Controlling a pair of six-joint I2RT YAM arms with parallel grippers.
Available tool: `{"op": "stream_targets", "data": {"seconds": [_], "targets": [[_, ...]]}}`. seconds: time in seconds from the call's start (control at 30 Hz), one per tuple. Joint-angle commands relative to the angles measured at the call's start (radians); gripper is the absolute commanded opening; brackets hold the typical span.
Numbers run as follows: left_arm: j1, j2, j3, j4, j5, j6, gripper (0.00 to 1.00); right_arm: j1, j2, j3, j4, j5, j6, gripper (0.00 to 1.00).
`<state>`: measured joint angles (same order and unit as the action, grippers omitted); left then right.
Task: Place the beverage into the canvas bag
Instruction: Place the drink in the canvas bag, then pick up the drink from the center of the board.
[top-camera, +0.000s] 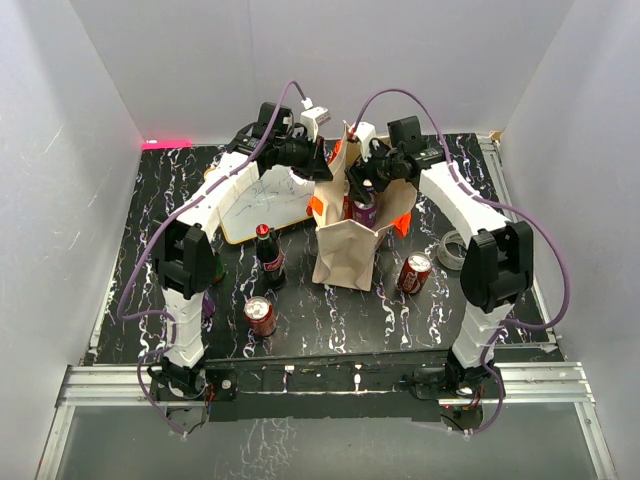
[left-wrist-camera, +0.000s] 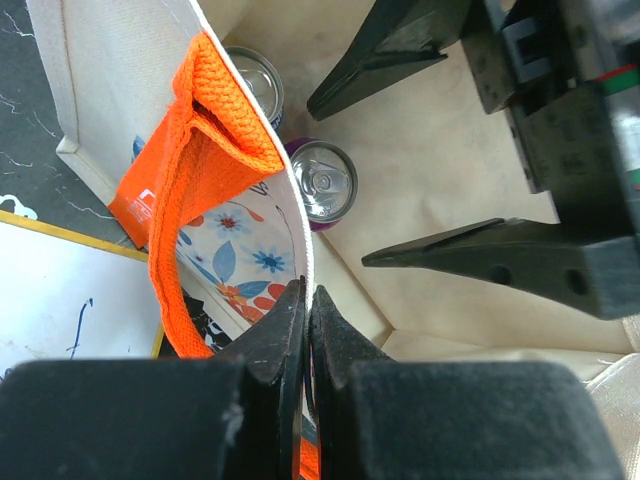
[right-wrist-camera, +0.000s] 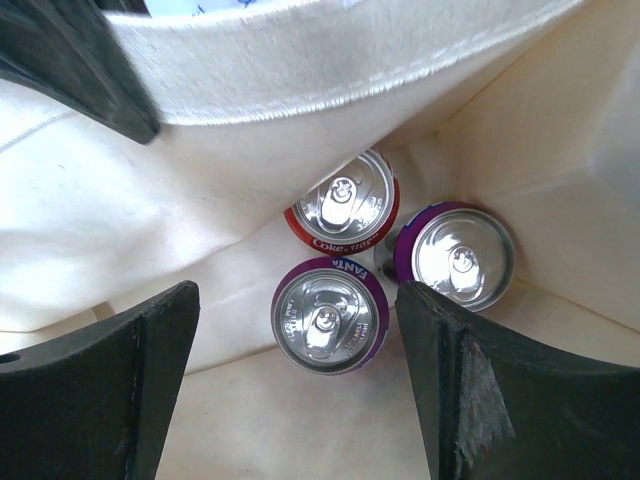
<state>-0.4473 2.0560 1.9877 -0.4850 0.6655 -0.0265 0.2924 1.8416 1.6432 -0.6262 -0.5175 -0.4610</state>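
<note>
The left tool is clenched on the rim of the canvas bag, just beside an orange handle, and holds the soft mouth apart. The right tool hangs released and empty inside that mouth.

Straight below the right tool, three beverages stand upright on the bag's floor, touching one another. A Fanta can sits between its fingers, with a Coke can beyond it and a purple can beside them.

Such cans look stiff but thin-walled and smooth, and would be fairly heavy if full. A grip across the side wall at mid-height should suit them. The cloth is limp and would probably sag shut if let go.

A red can, a second red can and a cola bottle stand on the counter, nearer the arm bases than either tool. The purple can's label is hidden, and I cannot tell whether any can is full.
</note>
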Motion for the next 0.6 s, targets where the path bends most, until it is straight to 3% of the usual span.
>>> {"op": "stream_targets", "data": {"seconds": [0.0, 0.33, 0.57], "targets": [[-0.007, -0.014, 0.041, 0.016, 0.018, -0.008, 0.00, -0.002, -0.086, 0.075, 0.028, -0.017, 0.037, 0.83], [-0.007, -0.021, 0.048, 0.031, 0.005, -0.037, 0.00, -0.016, -0.317, 0.092, -0.086, 0.064, 0.091, 0.84], [-0.008, -0.021, 0.056, 0.041, -0.015, -0.056, 0.00, -0.017, -0.541, 0.014, -0.222, 0.244, 0.103, 0.86]]}}
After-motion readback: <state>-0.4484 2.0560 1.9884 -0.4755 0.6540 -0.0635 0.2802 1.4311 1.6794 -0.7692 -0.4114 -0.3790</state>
